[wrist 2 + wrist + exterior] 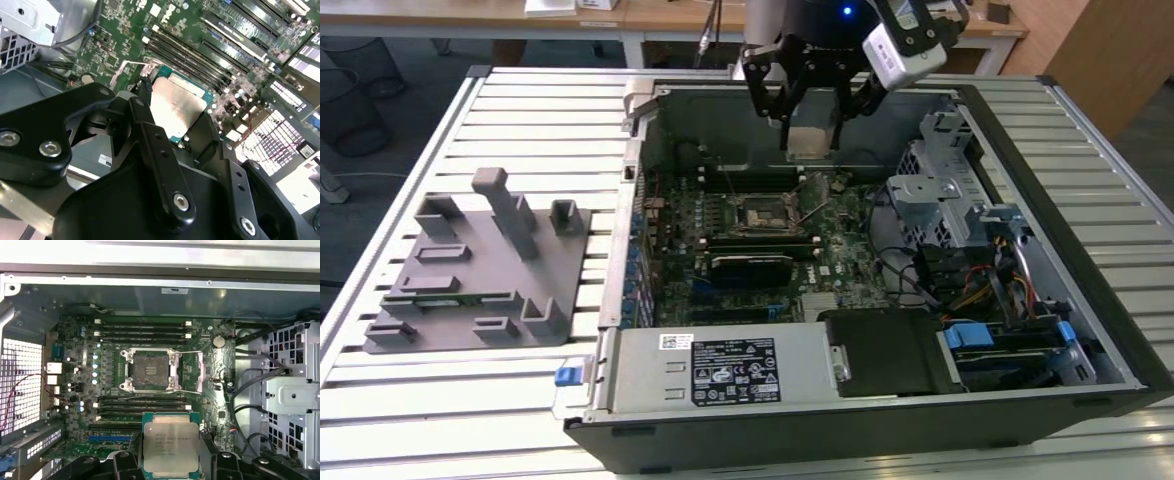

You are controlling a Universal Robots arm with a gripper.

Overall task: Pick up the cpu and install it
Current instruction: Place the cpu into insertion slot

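The cpu, a small square chip with a dull silver top and green edge, hangs above the open computer case, held by its sides. My gripper is shut on it, over the rear part of the motherboard. In the first wrist view the cpu sits between the black fingers, apart from the socket, which stands open with its metal frame swung aside. In the second wrist view the cpu shows past one black finger. The socket lies in front of and below the chip in the exterior view.
A grey plastic tray with a green memory stick stands on the exterior view's left. Inside the case are memory slots, a power supply, a metal drive cage and loose cables.
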